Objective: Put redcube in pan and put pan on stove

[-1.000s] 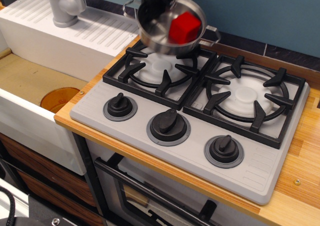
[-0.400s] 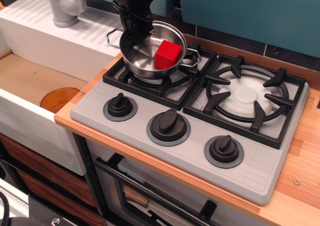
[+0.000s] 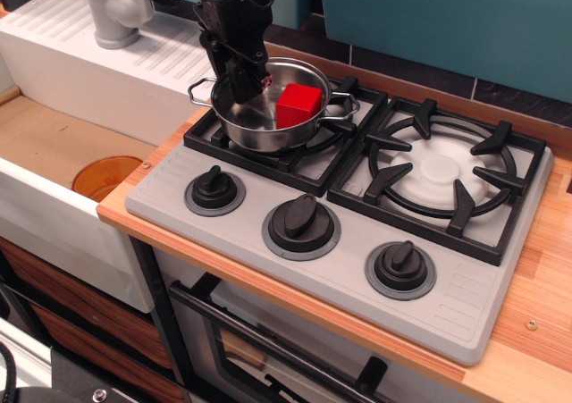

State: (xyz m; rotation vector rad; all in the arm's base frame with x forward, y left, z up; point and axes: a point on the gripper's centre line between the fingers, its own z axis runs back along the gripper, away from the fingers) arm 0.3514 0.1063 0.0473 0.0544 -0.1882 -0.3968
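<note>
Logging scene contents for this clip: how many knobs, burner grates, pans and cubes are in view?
Knobs: 3
Burner grates: 2
Pans: 1, the pan
Cubes: 1, the redcube
Total: 7

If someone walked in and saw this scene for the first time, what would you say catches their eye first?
The bright redcube stands out at once, sitting inside the shiny pan on the left burner grate of the grey stove. Next comes the black gripper, reaching down from above onto the pan's far-left rim. The right burner, with its white cap, has nothing on it.
</note>
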